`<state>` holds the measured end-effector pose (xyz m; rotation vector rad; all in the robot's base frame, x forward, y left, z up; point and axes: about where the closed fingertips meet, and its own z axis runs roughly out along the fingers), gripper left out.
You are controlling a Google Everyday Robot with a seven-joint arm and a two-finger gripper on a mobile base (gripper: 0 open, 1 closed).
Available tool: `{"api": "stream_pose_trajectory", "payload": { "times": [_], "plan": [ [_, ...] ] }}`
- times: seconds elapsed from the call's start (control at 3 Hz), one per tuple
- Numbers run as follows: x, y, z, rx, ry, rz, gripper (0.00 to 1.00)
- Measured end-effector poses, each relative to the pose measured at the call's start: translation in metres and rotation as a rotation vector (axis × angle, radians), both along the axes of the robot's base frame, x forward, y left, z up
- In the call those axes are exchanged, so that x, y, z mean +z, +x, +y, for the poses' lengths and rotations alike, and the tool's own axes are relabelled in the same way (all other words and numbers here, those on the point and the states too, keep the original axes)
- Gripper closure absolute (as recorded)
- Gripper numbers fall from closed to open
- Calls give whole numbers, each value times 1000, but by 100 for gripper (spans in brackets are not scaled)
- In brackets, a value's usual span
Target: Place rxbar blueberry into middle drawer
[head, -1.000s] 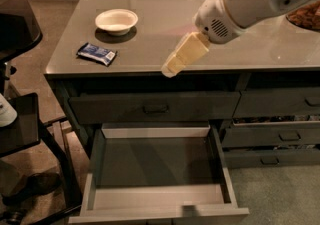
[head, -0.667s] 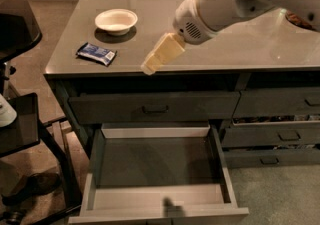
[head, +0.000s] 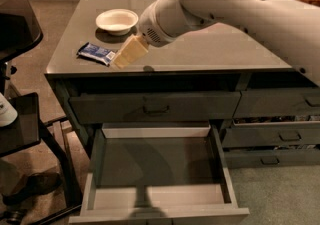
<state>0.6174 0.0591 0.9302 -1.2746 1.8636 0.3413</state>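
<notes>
The rxbar blueberry lies flat on the grey countertop near its front left corner, in a dark-blue wrapper with white print. My gripper reaches down and left from the big white arm, its cream-coloured fingers just right of the bar and well above the countertop. The middle drawer stands pulled wide open below the counter, with light grey inner walls and a bare floor.
A white round bowl sits on the countertop behind the bar. The top drawer is shut above the open one. Narrower drawers stand at the right. A dark chair stands at the left.
My arm has swung left along the front of the counter, bringing the gripper from mid-counter to just beside the bar. The bar and the drawer have not moved.
</notes>
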Motion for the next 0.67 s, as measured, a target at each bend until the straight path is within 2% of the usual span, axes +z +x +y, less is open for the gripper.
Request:
{"api": "stream_pose_trajectory", "payload": {
  "times": [0.33,0.67],
  "plan": [
    [0,0,0,0,0,0,0],
    [-8,16,11,47,10,-5,0]
  ]
}}
